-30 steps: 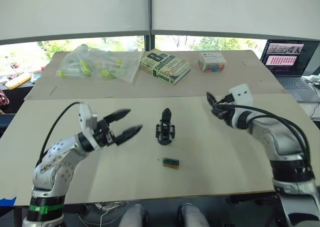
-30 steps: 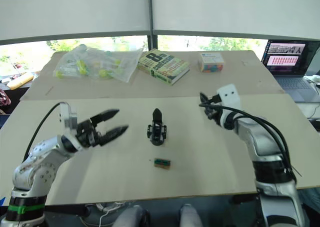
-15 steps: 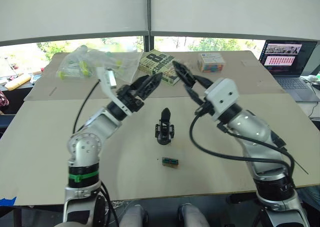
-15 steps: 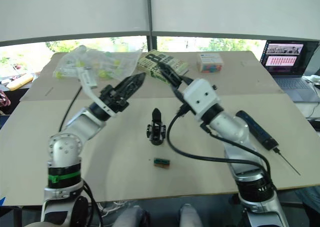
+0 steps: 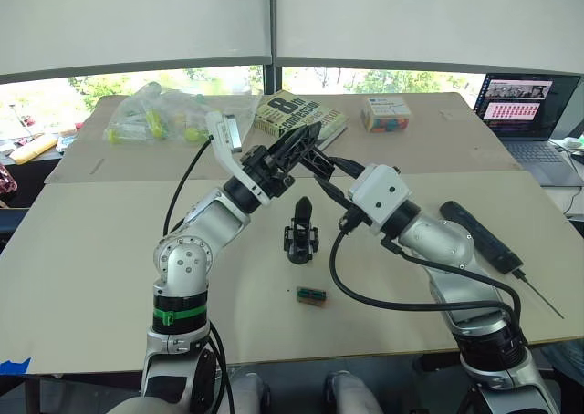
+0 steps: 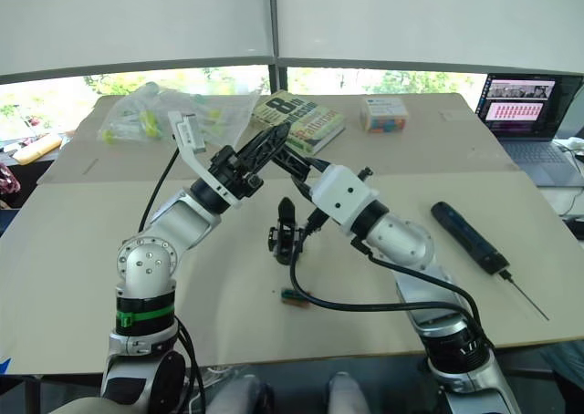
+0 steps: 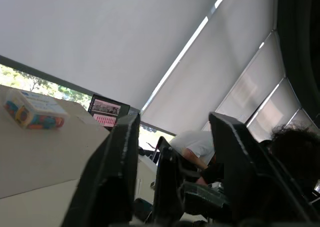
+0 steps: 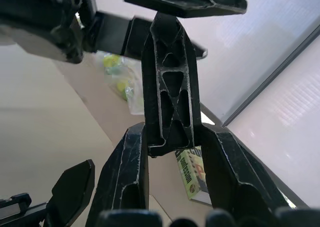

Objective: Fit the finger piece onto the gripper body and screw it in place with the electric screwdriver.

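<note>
Two arms, wide apart a second ago, now meet above the worktop (image 5: 109, 250) over the gripper body (image 5: 301, 233), which suggests a handover, with the right hand (image 8: 172, 132) pinching the finger piece (image 8: 169, 87) and the left hand (image 5: 299, 145) spread open at its tip.

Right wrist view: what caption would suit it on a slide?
Right tool shut on the finger piece, raised beside the left tool.
</note>
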Tool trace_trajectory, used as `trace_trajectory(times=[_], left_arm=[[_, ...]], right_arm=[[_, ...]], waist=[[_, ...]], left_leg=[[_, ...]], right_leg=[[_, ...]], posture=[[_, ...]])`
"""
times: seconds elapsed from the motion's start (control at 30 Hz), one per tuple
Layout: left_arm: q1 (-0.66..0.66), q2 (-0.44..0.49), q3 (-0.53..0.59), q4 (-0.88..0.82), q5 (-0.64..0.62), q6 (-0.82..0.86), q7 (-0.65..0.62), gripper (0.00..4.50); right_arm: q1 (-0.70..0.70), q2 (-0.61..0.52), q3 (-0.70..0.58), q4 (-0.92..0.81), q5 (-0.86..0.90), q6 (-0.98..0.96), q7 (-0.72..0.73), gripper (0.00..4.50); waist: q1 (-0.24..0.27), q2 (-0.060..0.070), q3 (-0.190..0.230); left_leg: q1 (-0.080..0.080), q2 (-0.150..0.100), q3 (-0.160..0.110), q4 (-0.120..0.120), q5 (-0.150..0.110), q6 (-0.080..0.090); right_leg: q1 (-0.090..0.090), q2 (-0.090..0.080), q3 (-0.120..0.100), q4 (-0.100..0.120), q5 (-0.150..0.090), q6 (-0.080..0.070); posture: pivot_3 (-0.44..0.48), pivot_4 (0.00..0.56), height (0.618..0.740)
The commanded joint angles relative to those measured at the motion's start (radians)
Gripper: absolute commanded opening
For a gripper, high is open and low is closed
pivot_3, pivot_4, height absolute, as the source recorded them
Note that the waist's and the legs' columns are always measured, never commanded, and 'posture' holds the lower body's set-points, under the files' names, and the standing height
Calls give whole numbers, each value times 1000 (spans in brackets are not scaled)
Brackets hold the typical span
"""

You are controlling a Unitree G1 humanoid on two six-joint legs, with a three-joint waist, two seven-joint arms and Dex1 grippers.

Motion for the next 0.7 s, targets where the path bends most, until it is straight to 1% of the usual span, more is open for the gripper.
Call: trace_trajectory(times=[0.03,0.07,0.1,0.17,0.27,0.33,0.4,0.47,0.5,0.53,0.57,0.63,0.7], left_arm=[[-32,-15,-6,-62,-34,-1,7,214],[-32,-16,-5,-64,-38,2,10,42],[-33,-17,-4,-65,-42,5,13,42],[-32,-19,-2,-65,-48,9,16,0],[-32,-22,5,-53,-54,3,17,0],[-38,-8,20,-30,-55,-1,-5,0],[-42,30,37,-10,-62,8,-50,0],[-53,99,53,21,-90,51,-123,0],[-61,147,54,44,-122,104,-168,0],[-58,218,41,65,-131,160,-250,0],[-56,265,30,80,-134,197,-307,0],[-54,363,-12,103,-124,258,-442,0],[-56,437,-68,108,-102,298,-568,0]], right_arm=[[6,6,-12,-56,15,15,20,1100],[10,9,-16,-60,26,26,22,1100],[11,14,-27,-64,38,37,22,1100],[6,23,-57,-74,67,68,19,2133],[3,-2,-92,-92,118,92,63,3163],[0,-46,-137,-103,214,137,149,3864],[-14,-105,-188,-99,334,209,245,4472],[-53,-164,-253,-77,489,340,323,4472],[-83,-197,-283,-60,582,436,359,4472],[-116,-244,-296,-40,686,557,413,4472],[-139,-277,-303,-26,756,643,447,4472],[-184,-332,-280,-4,870,780,502,4472],[-235,-345,-231,19,934,897,505,4472]], waist=[[0,0,0],[0,0,0],[0,0,0],[0,0,0],[4,0,0],[6,0,0],[6,0,0],[4,0,0],[3,0,0],[-1,0,0],[-6,0,1],[-8,0,1],[-8,0,1]], left_leg=[[0,0,0,0,0,0],[0,0,0,0,0,0],[0,0,0,0,0,0],[0,0,0,0,0,0],[0,0,0,0,0,0],[0,0,0,0,0,0],[0,0,0,0,0,0],[1,0,0,0,0,0],[2,1,0,0,0,0],[2,1,0,0,0,1],[3,1,0,-1,0,1],[3,2,0,-1,0,1],[4,2,0,-2,-1,1]], right_leg=[[0,0,0,0,0,0],[0,0,0,0,0,0],[0,0,0,0,0,0],[0,0,0,0,0,0],[0,0,0,0,0,0],[1,0,0,0,0,0],[1,0,0,-1,0,0],[2,0,0,-1,0,0],[2,1,0,-1,0,0],[2,1,0,-1,0,0],[2,1,0,0,0,0],[2,1,-1,0,0,-1],[3,2,-1,-1,-1,-1]], posture=[[0,150,740],[0,150,740],[0,150,740],[0,150,740],[0,150,740],[0,150,740],[0,150,740],[0,150,740],[0,150,740],[0,150,740],[0,150,740],[0,150,740],[0,150,740]])
